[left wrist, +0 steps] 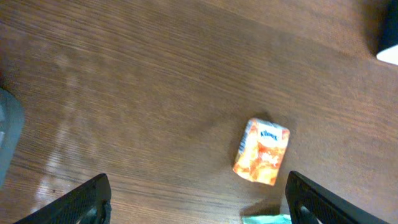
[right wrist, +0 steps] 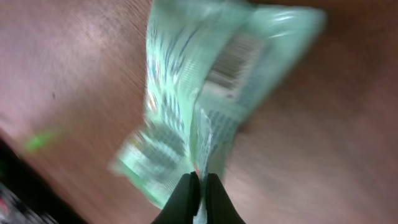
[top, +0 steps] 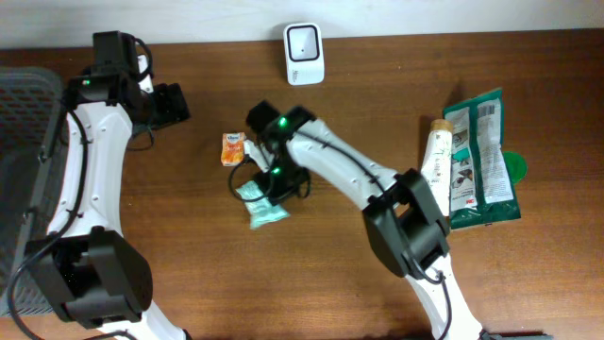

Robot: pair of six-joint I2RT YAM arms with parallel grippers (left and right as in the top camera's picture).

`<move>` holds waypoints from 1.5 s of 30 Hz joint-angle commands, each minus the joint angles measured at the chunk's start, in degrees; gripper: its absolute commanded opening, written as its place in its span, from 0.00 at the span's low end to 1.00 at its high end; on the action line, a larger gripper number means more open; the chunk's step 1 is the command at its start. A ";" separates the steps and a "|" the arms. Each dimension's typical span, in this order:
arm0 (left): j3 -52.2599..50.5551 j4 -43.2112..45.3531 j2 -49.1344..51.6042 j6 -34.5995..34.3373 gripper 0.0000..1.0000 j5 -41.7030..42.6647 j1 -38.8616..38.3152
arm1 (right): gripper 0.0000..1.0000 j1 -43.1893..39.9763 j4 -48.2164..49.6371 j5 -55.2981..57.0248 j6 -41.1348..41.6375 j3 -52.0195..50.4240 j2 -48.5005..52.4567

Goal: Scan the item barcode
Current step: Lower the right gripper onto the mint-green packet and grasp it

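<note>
The item, a mint-green packet [right wrist: 186, 106], lies on the wooden table; its barcode [right wrist: 231, 59] faces the right wrist camera. My right gripper [right wrist: 202, 186] is shut on the packet's raised middle seam. From overhead the packet [top: 262, 206] pokes out beneath the right gripper [top: 276, 184] at mid-table. The white scanner [top: 304, 54] stands at the table's far edge. My left gripper [top: 175, 104] hovers open at the far left, nothing between its fingers [left wrist: 81, 199]. One corner of the packet [left wrist: 267, 219] shows in the left wrist view.
A small orange tissue pack [top: 233, 148] [left wrist: 262, 152] lies just left of the right gripper. Green snack bags [top: 481, 156] and a white pouch [top: 436, 156] lie at the right. A dark mesh basket [top: 24, 123] sits at the left edge.
</note>
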 commanded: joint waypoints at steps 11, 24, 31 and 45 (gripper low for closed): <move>-0.63 1.25 -0.76 0.72 0.84 -4.48 -6.80 | 0.37 -2.32 4.17 -8.96 13.99 4.15 -0.96; -0.63 1.29 -0.76 0.50 0.97 -6.16 -5.20 | 0.04 3.15 8.39 15.54 36.70 0.04 8.61; -0.63 1.64 -0.76 0.52 0.99 -6.21 -5.18 | 0.27 -2.16 4.17 0.63 17.64 8.11 2.16; -0.63 1.73 -0.76 0.50 1.00 -6.10 -0.44 | 0.28 6.60 0.68 3.41 15.47 -4.04 1.31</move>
